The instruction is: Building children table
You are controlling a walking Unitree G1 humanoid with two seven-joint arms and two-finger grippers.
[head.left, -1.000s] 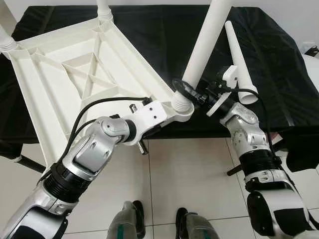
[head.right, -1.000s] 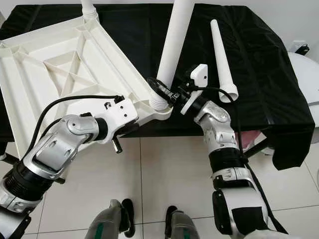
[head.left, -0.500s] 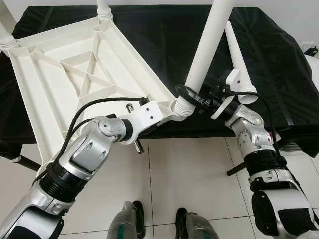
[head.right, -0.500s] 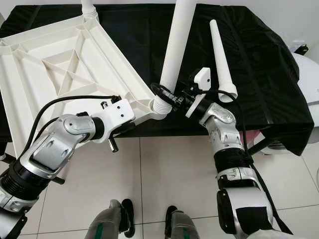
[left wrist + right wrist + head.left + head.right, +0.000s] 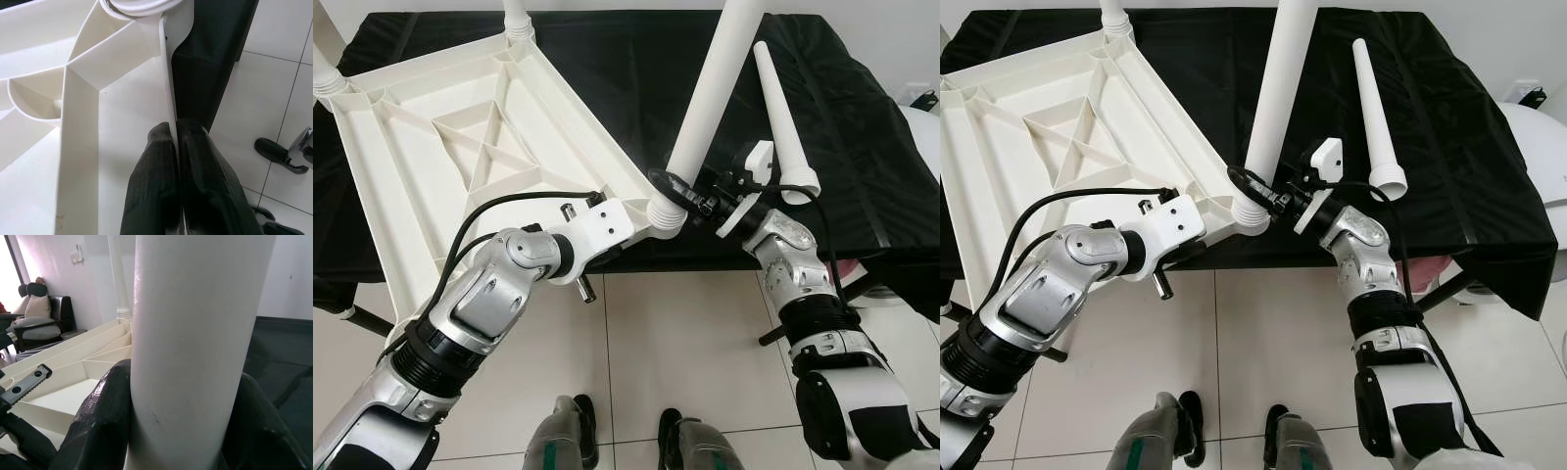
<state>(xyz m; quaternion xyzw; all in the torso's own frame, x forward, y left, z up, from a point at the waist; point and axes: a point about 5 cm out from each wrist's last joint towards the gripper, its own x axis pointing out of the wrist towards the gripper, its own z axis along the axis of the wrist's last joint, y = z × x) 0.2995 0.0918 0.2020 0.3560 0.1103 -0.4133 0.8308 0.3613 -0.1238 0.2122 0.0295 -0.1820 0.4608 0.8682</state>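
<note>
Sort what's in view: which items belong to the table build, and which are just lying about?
In the job:
- upturned white tabletop, rim pinched by left end effector
- white leg at the near corner socket, gripped by right end effector
- spare leg on the black cloth

Lying about:
- armchair

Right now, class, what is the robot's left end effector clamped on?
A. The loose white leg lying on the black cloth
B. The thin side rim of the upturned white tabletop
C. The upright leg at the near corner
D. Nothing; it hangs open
B: in the left wrist view the left end effector has both black fingers pinched on the thin rim of the upturned tabletop.
</note>
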